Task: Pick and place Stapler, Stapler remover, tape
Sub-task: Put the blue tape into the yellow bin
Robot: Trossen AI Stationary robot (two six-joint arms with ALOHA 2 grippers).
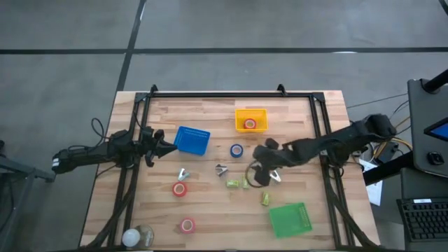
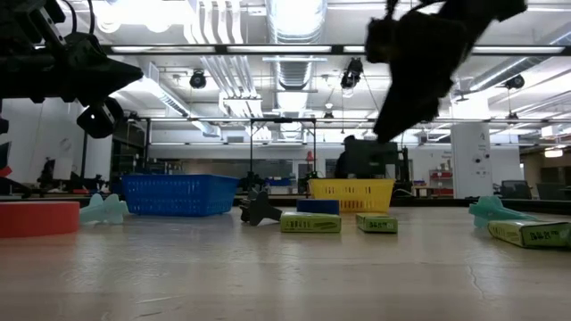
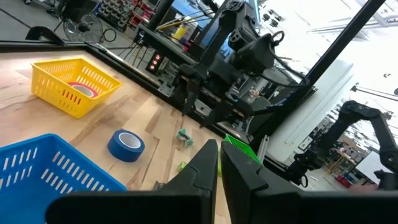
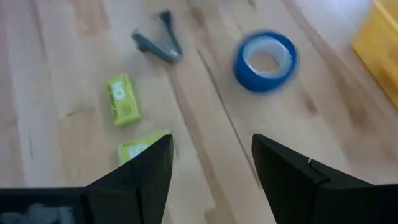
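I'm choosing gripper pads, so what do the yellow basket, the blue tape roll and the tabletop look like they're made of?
Yellow basket: probably rigid plastic, with moulded lattice walls and uniform colour.
Blue tape roll: glossy wound film around a pale, perhaps cardboard core.
Tabletop: light wood planks with visible grain and seams, matte finish.

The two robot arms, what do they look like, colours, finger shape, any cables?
Both arms are dark, nearly black, jointed links. The left gripper has two tapered black fingers; the right gripper has broad, flat, wedge-shaped black fingers. Dark cables trail off the left arm's base. No markings are legible.
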